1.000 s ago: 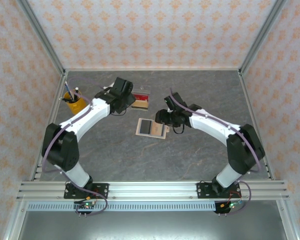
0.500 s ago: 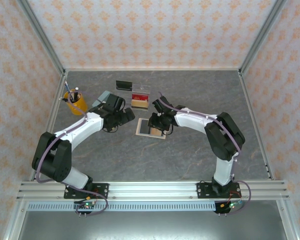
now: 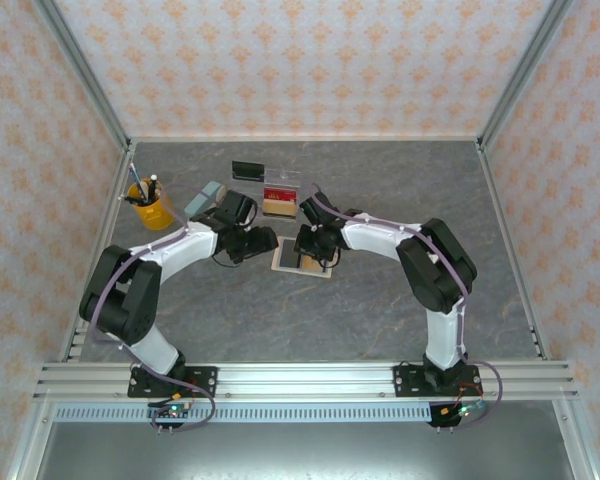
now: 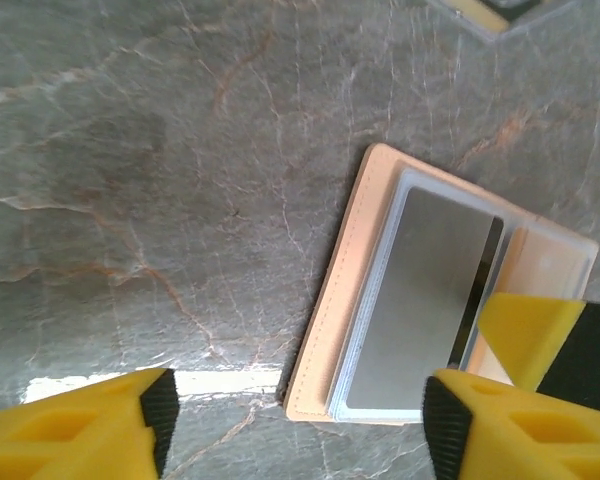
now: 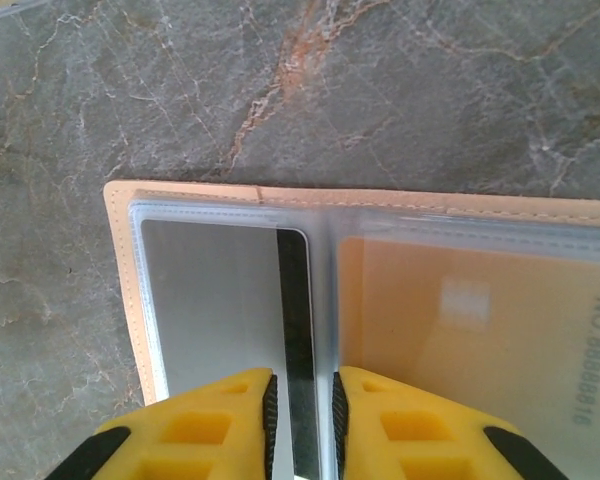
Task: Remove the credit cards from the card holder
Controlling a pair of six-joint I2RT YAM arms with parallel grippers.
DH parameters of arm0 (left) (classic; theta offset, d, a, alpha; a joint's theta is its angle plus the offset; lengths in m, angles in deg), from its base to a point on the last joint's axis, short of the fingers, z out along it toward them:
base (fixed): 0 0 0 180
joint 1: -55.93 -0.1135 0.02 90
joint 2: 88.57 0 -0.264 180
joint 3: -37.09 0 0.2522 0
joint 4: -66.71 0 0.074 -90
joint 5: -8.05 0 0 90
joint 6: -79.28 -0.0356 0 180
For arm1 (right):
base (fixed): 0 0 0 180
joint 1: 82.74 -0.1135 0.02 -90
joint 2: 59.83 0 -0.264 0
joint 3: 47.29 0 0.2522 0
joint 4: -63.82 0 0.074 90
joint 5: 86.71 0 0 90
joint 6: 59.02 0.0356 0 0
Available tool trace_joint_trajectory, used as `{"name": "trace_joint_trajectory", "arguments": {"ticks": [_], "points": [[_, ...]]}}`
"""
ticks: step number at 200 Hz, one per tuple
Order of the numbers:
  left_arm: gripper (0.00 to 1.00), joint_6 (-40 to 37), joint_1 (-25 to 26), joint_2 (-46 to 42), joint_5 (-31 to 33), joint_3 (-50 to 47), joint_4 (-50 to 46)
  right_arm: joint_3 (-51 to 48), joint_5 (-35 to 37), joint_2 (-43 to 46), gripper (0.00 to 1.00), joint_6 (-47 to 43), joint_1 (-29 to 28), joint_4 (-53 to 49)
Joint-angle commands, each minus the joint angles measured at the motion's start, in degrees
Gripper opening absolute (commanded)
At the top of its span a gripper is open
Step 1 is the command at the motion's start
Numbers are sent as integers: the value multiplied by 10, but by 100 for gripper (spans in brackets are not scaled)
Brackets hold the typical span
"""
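The card holder point(image 3: 302, 256) lies open and flat mid-worktop point(image 3: 380, 310), between the two arms, with a silver card point(image 5: 210, 300) in one clear pocket and an orange card point(image 5: 460, 320) in the other. The right pincer point(image 5: 301, 388) stands over the fold, its fingers drawn nearly together, and the silver card's dark stripe shows in the slim gap. I cannot tell whether they grip the card or merely press on it. The left pincer point(image 4: 300, 412) hangs wide apart and empty over the holder's outer tan edge. The step looks like working the silver card free. It probably goes best if the left pincer pins that tan edge so the holder cannot skate, while the right draws the card toward the pocket's mouth, low and slow, lifting only once an edge clears the plastic.
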Motion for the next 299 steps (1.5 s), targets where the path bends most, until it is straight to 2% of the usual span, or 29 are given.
{"name": "trace_joint_trajectory", "arguments": {"ticks": [1, 95, 178, 239, 299], "points": [[62, -11, 2, 15, -35, 16, 25, 18, 14, -12, 24, 7, -1, -4], [37, -12, 19, 95, -56, 72, 22, 26, -7, -29, 18, -5, 0, -8], [24, -9, 20, 135, -44, 79, 2, 25, -20, -35, 14, -9, 3, -4], [20, -7, 20, 140, -39, 77, -5, 22, -27, -25, 6, -13, 4, 0], [28, -16, 19, 132, -27, 88, -25, -1, -7, 21, 4, -29, 13, -25]]}}
